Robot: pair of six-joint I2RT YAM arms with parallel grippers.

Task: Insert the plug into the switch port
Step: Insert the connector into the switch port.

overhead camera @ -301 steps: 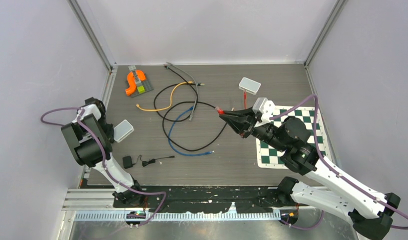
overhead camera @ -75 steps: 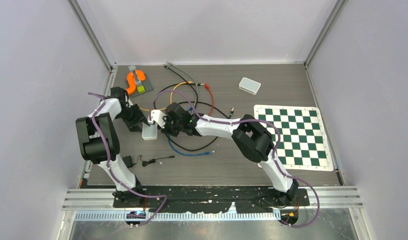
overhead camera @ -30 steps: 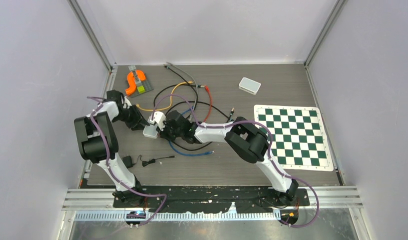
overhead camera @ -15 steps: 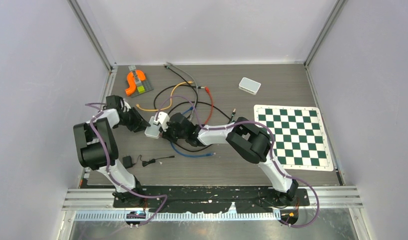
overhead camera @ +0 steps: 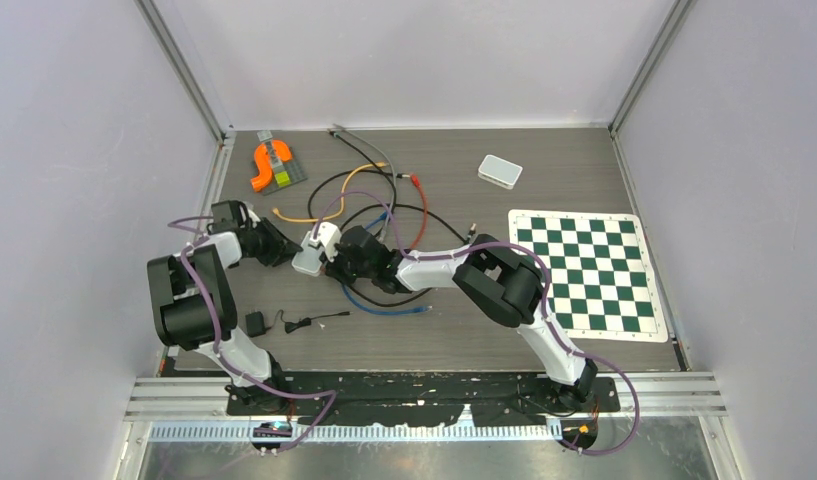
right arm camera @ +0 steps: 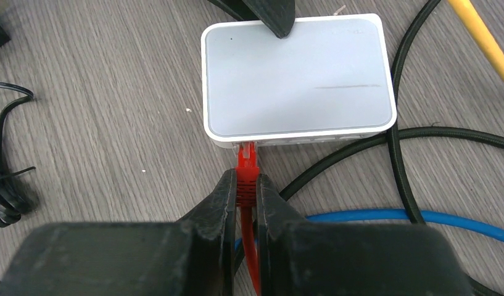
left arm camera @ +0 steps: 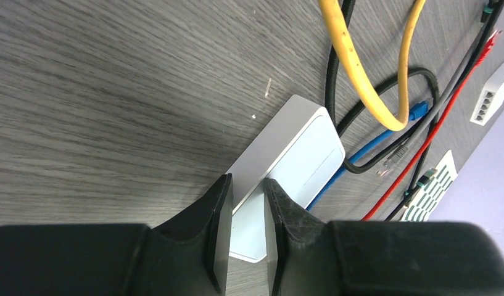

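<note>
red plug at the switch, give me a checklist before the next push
1. right gripper shut on plug: ok.
2. plug lined up with port on switch: ok, tip is at the front face.
3. plug fully seated: cannot tell, most of its body shows outside.
4. left gripper bracing switch: ok, jaws are shut on its edge.
5. black cable clear of that port: ok.

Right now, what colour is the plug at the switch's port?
Red; the plug shows best in the right wrist view.
</note>
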